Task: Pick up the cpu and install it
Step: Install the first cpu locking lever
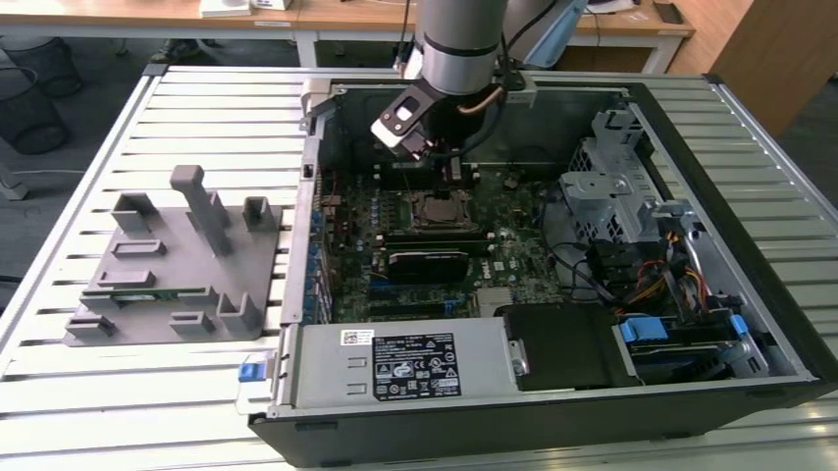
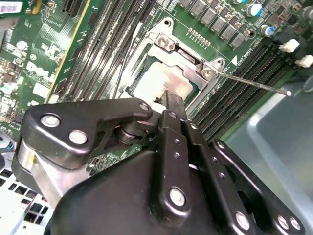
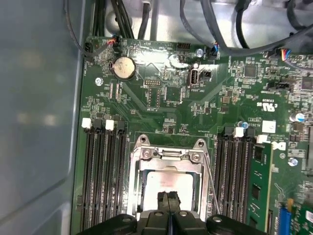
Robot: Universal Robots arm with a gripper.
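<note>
We note gripper (image 3: 168, 197) narrow, tips together, just over cpu (image 3: 166, 181) inside socket frame (image 3: 166, 155); pressing askew could mis-seat it, we judge.

Power supply labels: a white barcode sticker (image 1: 356, 339) and a black print panel (image 1: 416, 368) sit on the grey power supply (image 1: 328, 378), well apart from the gripper (image 1: 449, 179); too small to read.
Board logo: a white maker's logo (image 2: 38, 73) is printed on the green motherboard (image 2: 29, 49), beside the gripper's linkage.
Corner strip: a white barcode strip (image 2: 10, 8) lies far from the fingertips; illegible.
Approval mark: a white approval sign (image 3: 268, 105) is printed on the board, past the memory slots (image 3: 234, 176) beside the gripper.
</note>
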